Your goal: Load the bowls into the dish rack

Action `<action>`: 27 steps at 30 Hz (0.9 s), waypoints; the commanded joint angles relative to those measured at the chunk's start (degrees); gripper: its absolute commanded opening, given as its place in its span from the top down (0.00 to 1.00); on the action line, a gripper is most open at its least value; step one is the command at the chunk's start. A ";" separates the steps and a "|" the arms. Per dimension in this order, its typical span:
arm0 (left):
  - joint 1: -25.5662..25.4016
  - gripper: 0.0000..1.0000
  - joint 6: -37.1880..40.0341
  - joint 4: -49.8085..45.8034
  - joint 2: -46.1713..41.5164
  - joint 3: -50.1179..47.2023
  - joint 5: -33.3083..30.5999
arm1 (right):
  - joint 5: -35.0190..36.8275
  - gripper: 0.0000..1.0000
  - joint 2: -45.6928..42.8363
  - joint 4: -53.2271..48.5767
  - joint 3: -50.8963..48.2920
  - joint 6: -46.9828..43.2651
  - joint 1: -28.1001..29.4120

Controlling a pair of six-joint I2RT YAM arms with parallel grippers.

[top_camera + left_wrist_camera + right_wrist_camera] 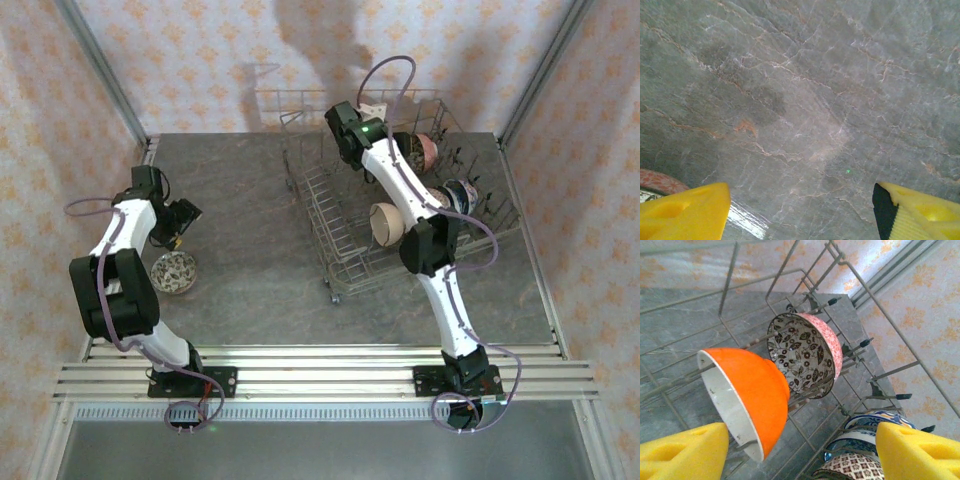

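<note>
The grey wire dish rack (pixel 340 262) stands right of centre. In it, on edge between the tines, are an orange bowl (pixel 757 385) with a white inside (pixel 385 223), a floral bowl with a pink outside (pixel 805 352), a blue-white bowl (pixel 875 421) and a brown patterned bowl (pixel 850 467). My right gripper (pixel 802 455) hangs open over the rack's far left part (pixel 345 138), holding nothing. A patterned bowl (pixel 174 271) sits on the table at the left. My left gripper (pixel 183 222) is open just beyond it, over bare table (pixel 800 210); the bowl's red rim (pixel 660 181) shows beside its left finger.
The grey marbled table (pixel 250 220) lies between the loose bowl and the rack. Patterned walls with metal corner posts (pixel 105 75) close in the back and sides. The rack's raised wire handle (pixel 790 275) stands behind the bowls.
</note>
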 commanded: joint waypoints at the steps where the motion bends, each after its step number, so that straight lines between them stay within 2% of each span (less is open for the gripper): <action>1: -0.06 0.23 1.41 -1.11 1.30 0.09 0.25 | 1.25 0.23 -3.90 -1.28 -0.61 -0.39 1.52; 11: -0.08 0.26 -0.36 -1.42 1.87 -3.18 -2.70 | -0.19 0.23 -5.23 2.74 -0.97 -6.40 1.86; 19: -0.08 0.27 0.45 -6.47 -1.77 -2.88 -8.40 | -3.52 0.23 -7.71 2.43 -3.13 -7.22 1.52; 27: -0.08 0.25 0.68 -9.24 -7.34 -0.16 -10.43 | -4.66 0.23 -10.77 5.62 -8.26 -8.38 1.29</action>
